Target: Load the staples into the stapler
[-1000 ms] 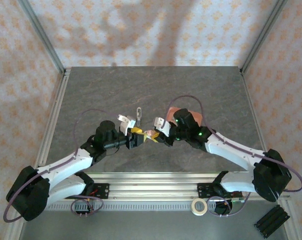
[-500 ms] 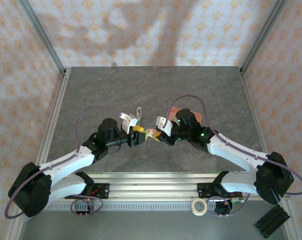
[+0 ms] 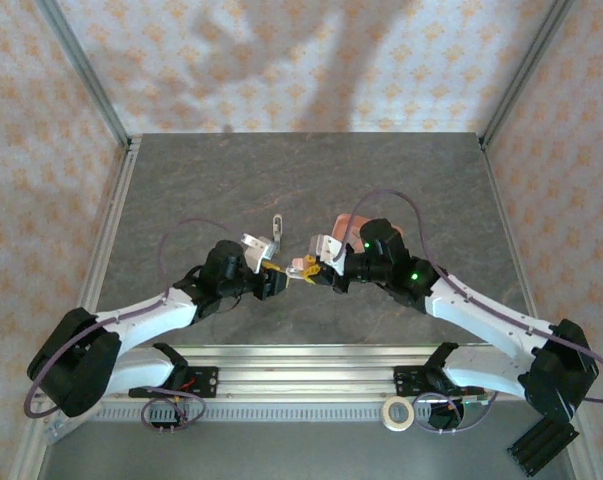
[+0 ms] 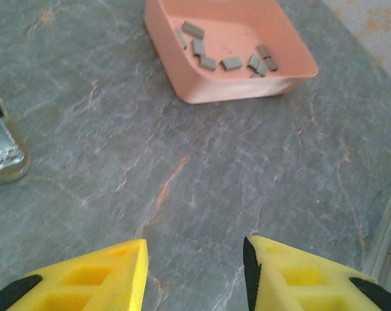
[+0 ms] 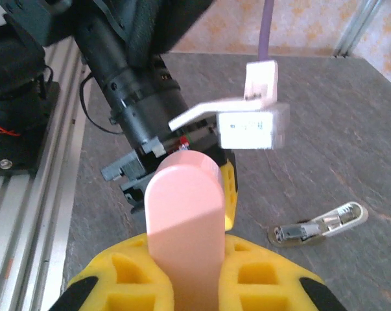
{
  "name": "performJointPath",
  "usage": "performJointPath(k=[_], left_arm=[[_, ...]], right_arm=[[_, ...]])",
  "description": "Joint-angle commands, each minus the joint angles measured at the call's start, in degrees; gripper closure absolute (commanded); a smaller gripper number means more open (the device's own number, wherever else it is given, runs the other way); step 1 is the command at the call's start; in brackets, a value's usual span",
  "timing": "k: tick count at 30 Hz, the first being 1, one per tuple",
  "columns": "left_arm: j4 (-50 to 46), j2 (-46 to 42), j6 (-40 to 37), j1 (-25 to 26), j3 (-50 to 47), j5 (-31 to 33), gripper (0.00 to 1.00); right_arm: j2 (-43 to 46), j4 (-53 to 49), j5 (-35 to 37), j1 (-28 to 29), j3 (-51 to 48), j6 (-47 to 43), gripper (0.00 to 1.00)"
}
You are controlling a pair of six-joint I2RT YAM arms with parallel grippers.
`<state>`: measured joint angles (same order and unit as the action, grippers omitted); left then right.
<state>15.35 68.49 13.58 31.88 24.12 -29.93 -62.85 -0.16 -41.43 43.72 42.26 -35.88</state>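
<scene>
My right gripper point(image 3: 317, 271) point(image 5: 185, 259) is shut on the stapler's pale pink arm point(image 5: 185, 214) point(image 3: 303, 268), which sticks out leftward from its yellow fingers. My left gripper point(image 3: 274, 272) point(image 4: 195, 249) faces it from the left, open, with bare table between its fingers; its tips are close to the pink tip. A narrow white and silvery stapler piece point(image 3: 276, 230) point(image 5: 318, 225) point(image 4: 0, 146) lies on the table just beyond both grippers. Several small grey staples point(image 4: 231, 63) lie in the salmon-pink tray point(image 4: 247, 91) point(image 3: 353, 222), partly behind the right arm.
The grey stone-look table point(image 3: 211, 190) is boxed in by metal posts and patterned walls. A metal rail point(image 3: 301, 365) runs along the near edge. On the shelf below it sit a tape roll point(image 3: 398, 412) and a black block point(image 3: 541, 445).
The left gripper has moved down and the right gripper up, and the left wrist has turned towards the right gripper. The pink stapler arm has stayed in the right gripper.
</scene>
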Motion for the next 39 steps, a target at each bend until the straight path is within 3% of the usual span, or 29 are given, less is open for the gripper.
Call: performJointPath(k=[1,7,15,29,39], left_arm=[[2.17,-1.58,0.55,-0.23,-1.2,0.26,0.55],[2.0,-9.14,-3.57,-0.17,-3.49,-1.55,0.52],[2.34,-18.48,-6.46,-0.21,-5.75,-3.42,0.48],[12.4,-9.87,-4.21,-0.19,-4.17,-6.1,0.48],[17.98,-5.87,-2.54,0.55,-4.61,-7.44,0.49]], right_arm=[[0.01,2.03,-0.82,-0.04,0.57,-0.39,1.0],[-2.29,-0.17,2.19,-0.13,0.72,-0.25,1.0],[-3.84,-0.63,0.36,-0.13,0.82,-0.26,1.0],[-4.32,0.3,-3.48,-0.13,2.4,-0.17,1.0],[-6.24,9.82,-5.88,-0.13,2.49,4.0,1.0]])
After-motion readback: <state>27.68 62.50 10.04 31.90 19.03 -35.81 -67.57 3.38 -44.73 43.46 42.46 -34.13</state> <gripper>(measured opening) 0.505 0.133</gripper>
